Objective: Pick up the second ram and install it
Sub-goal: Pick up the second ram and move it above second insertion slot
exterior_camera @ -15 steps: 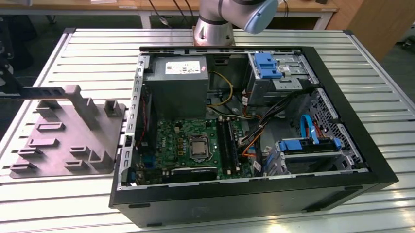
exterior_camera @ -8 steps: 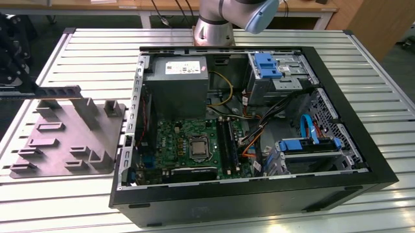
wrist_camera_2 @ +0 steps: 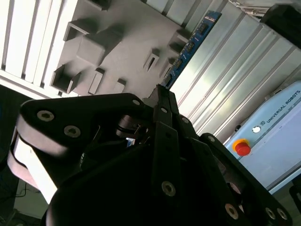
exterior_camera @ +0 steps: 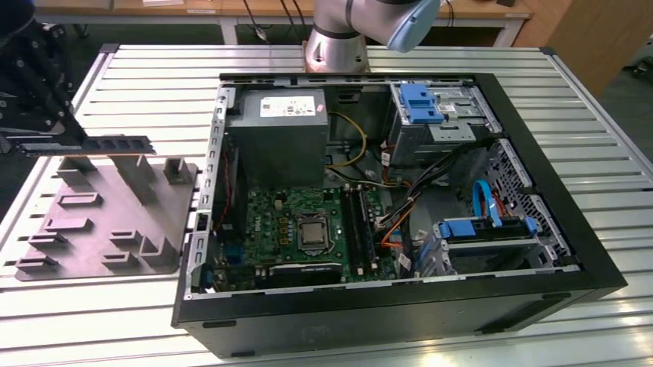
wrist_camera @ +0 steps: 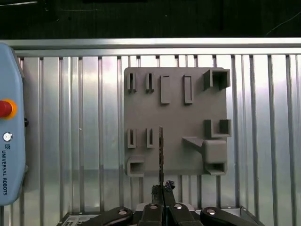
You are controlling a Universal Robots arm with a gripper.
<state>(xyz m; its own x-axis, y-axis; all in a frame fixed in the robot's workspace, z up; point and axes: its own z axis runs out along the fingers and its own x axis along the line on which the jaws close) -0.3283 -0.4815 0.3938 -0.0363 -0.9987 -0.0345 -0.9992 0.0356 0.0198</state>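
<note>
Closest to the lens in both wrist views: black gripper point(wrist_camera_2: 162, 96) linkages, fingertips pressed together on the middle part of the second ram point(wrist_camera_2: 190, 47). Part of that blue-green board jutting straight out past the fingertips, small dark parts dotted along its face. Edge-on in the first wrist view, so the second ram point(wrist_camera: 161, 150) reduced to a thin dark line running out from the gripper point(wrist_camera: 162, 188) across the grey plastic tray point(wrist_camera: 174, 117), between the tray's slotted pegs and its blocky corner holders. Held level at the exterior view's left, gripper point(exterior_camera: 43, 138) clamping the stick near its middle, second ram point(exterior_camera: 107, 143) hanging over the far edge of the tray point(exterior_camera: 102, 229); cannot tell whether touching the upright pegs or just clear of them. Under the tray, a slatted aluminium counter point(exterior_camera: 153, 84). Beside the tray in the first wrist view, a pale blue teach pendant point(wrist_camera: 10, 94) with a red stop button point(wrist_camera: 3, 108), lying on the same counter. Well apart from the stick, toward the exterior view's right, an open black computer case point(exterior_camera: 357, 329) lying on its side: grey power supply point(exterior_camera: 275, 134), green motherboard point(exterior_camera: 275, 222) with processor socket point(exterior_camera: 309, 229) and long black memory slots point(exterior_camera: 355, 218), blue drive caddy point(exterior_camera: 420, 103). Beyond the case, the arm's silver base point(exterior_camera: 337, 42).
</note>
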